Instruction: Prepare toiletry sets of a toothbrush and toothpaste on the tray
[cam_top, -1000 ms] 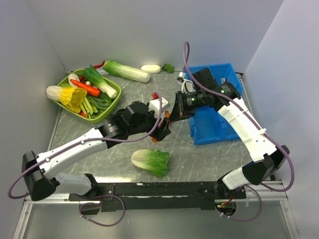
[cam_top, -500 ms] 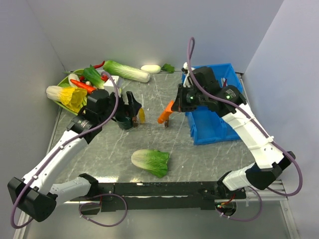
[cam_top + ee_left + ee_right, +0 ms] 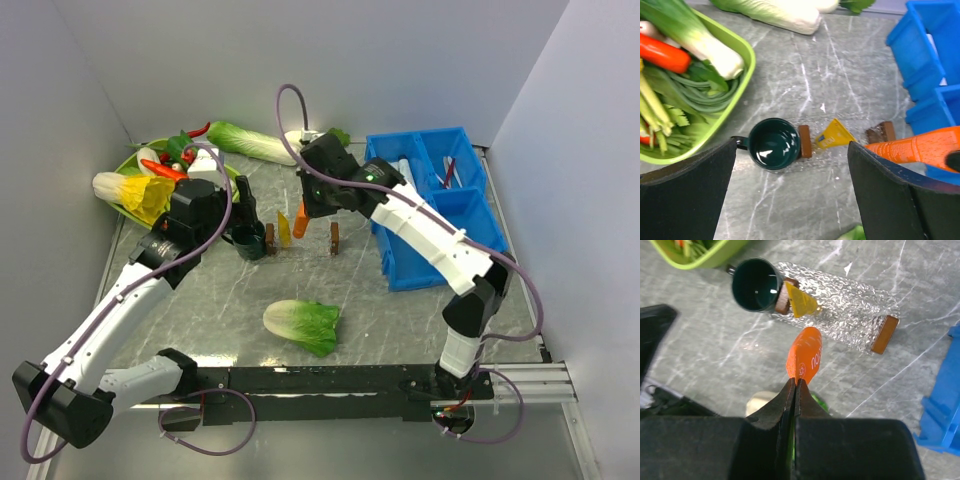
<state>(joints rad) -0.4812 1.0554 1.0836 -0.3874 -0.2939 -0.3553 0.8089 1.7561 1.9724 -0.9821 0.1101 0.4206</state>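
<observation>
the right arm has swung toward 9 o'clock since the earlier view, bringing the orange toothpaste [image 3: 804,356] away from the blue bin [image 3: 425,262] to near the tray's middle. the right gripper [image 3: 795,386] has its jaws pinched tight on the tube's flat tail. the yellow toothpaste [image 3: 800,301] stands upright on the clear tray [image 3: 845,307] at its 9 o'clock end, just beside a brown end block [image 3: 804,141]. both tubes are tapered. the tray is rippled and see-through, with two brown blocks. one glossy dark green mug [image 3: 774,143] sits against that block. the left gripper [image 3: 791,165] hangs above the mug, spread wide and holding nothing. a lime basket [image 3: 222,212] lies at 10 o'clock and one cabbage [image 3: 303,326] at 6 o'clock.
</observation>
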